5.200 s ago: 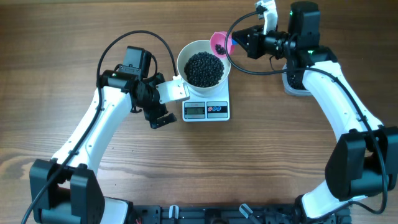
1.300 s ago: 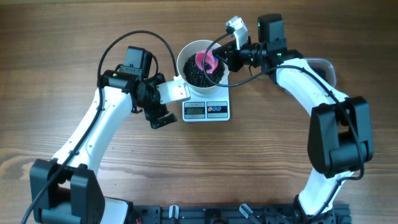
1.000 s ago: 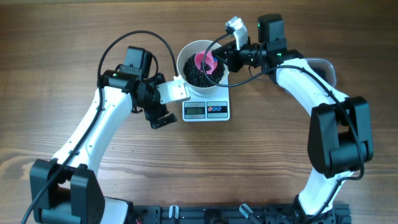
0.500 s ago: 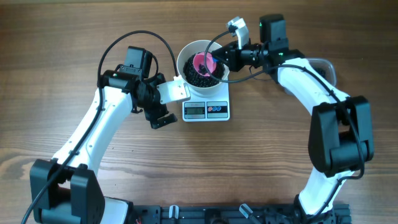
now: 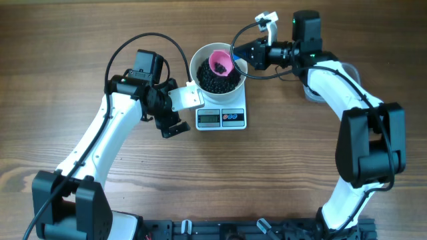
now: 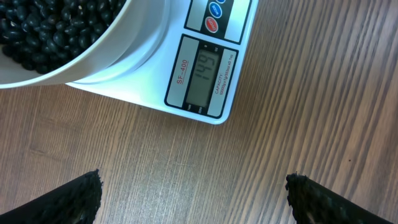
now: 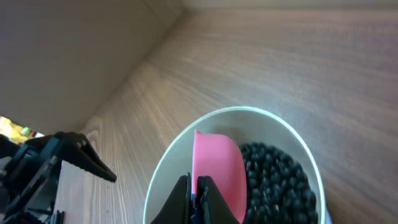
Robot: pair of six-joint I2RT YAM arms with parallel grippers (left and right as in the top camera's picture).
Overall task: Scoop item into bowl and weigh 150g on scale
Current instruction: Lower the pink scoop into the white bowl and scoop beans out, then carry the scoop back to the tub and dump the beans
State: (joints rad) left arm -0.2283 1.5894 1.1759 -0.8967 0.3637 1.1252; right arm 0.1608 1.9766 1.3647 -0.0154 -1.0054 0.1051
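The white bowl (image 5: 193,65) sat on the scale (image 5: 221,119) near the middle of the wooden tabletop (image 5: 280,173), covering the scale's 12 o'clock end and overhanging it on both sides. The grey display (image 6: 203,78) and the three round buttons (image 6: 214,17) lay uncovered at the 6 o'clock end. In the left wrist view the display read what looked like 149. The black beans (image 5: 212,81) lay as a loose dark heap inside the bowl, filling most of its floor.

The right pincer (image 5: 241,53) reached in from about 3 o'clock of the bowl, its fingers together and clamped on the handle of the small pink scoop (image 5: 220,63). The scoop hung tilted inside the rim at the bowl's 1 o'clock part, over the beans; whether it touched them could not be told. In the right wrist view the fingers (image 7: 181,196) pinched the scoop's near end, with the beans at its 3 o'clock side.

The left pincer (image 6: 194,194) hung over bare tabletop at about 8 o'clock of the scale, near it but apart, its fingers spread wide and holding nothing.
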